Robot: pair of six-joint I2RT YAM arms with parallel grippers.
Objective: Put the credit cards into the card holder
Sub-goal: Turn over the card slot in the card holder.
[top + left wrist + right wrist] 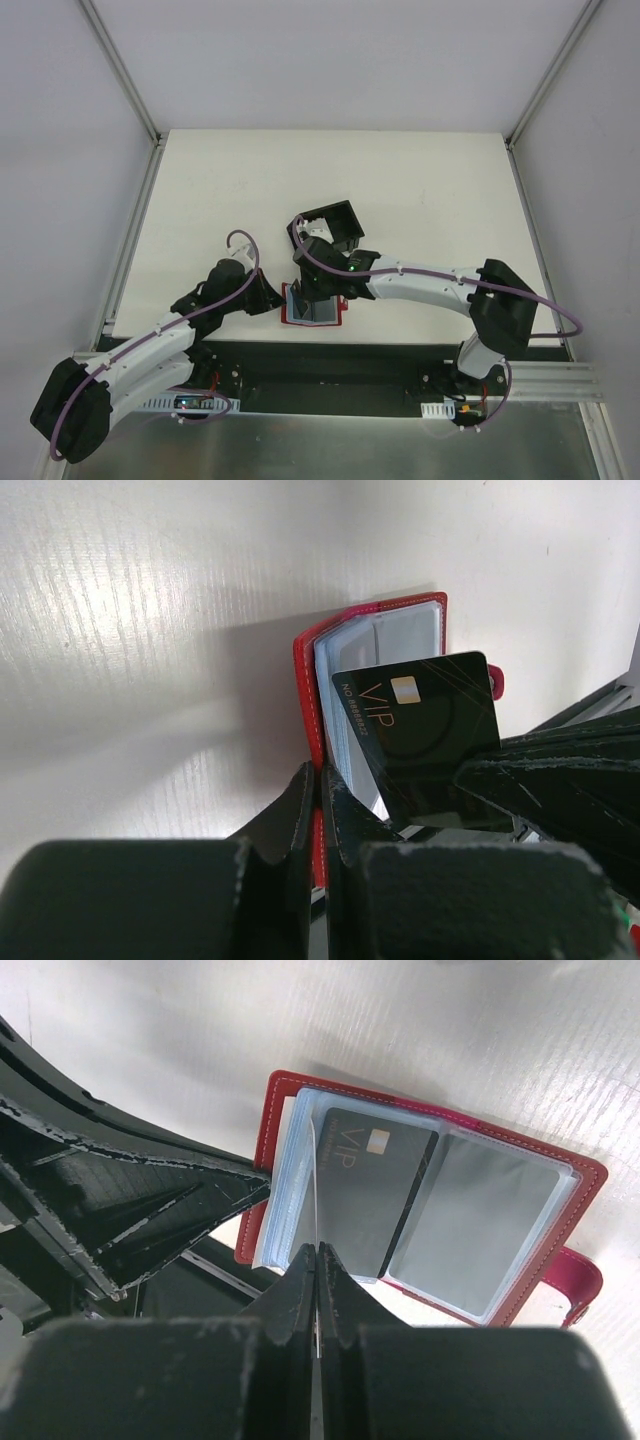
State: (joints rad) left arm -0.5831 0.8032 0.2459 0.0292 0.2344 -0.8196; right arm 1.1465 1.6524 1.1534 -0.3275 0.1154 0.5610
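The red card holder point(296, 318) lies open near the table's front edge, its pale clear sleeves facing up. My left gripper point(272, 300) is shut on its left red cover, which the left wrist view point(320, 775) shows pinched between the jaws. My right gripper point(321, 293) is shut on a credit card point(425, 730). The card is black with "VIP" and a chip, and it stands tilted over the open sleeves. In the right wrist view the gripper point(317, 1250) pinches a thin edge-on sheet point(316, 1190). A VIP card face point(370, 1190) shows at the card holder's point(585, 1185) left sleeve.
A black open-sided box point(335, 225) stands just behind the right wrist. The table's near edge and a dark rail point(330, 360) run right below the card holder. White walls and metal posts bound the table on the left and right.
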